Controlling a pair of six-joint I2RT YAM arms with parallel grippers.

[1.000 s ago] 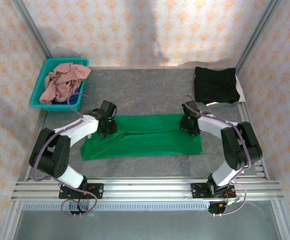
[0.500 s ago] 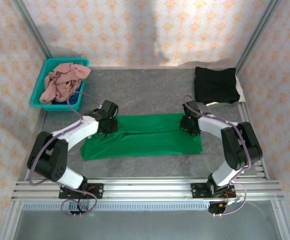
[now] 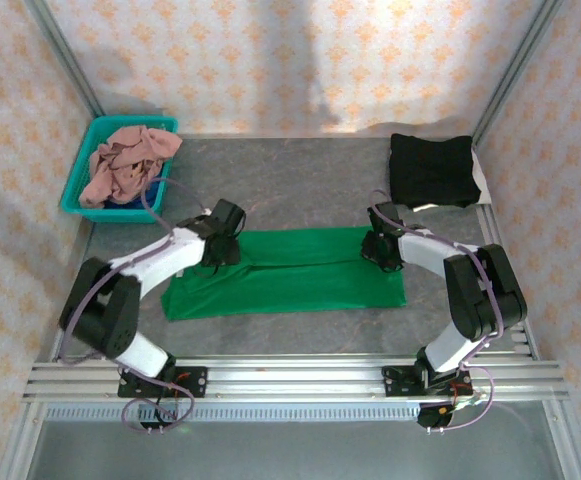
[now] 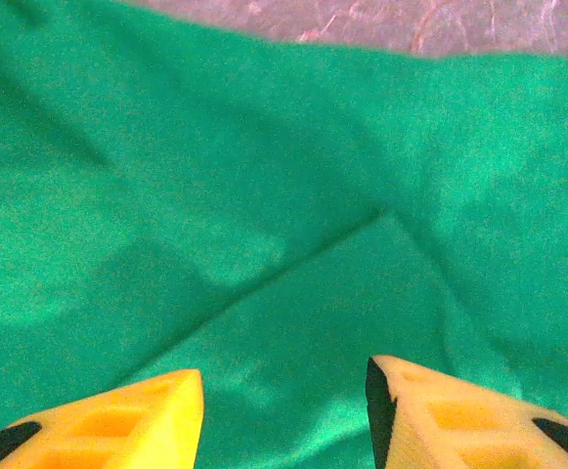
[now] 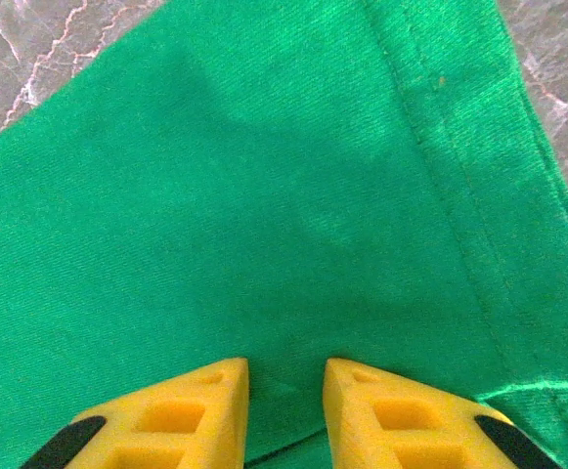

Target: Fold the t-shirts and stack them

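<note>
**Green shirt flat mid-fold, left pincer off it, right pincer low over it**

The green t-shirt (image 3: pixel 300 275) lies as a long flat band across the table (image 3: pixel 300 190), between the arms, with one gripper at each end of its far edge. That fits a two-handed fold.

The left gripper (image 4: pixel 284 376) has its fingers clearly apart over a diagonal fold line and holds nothing. The right gripper (image 5: pixel 285 366) has its fingers nearly together and is low over the cloth by the hem seam without pinching it, probably to anchor that end.

The black t-shirt (image 3: pixel 430 170) sits folded at the far right, likely the stack spot. The pink shirt (image 3: pixel 125 160) waits in the basket (image 3: pixel 75 190) at far left.
</note>
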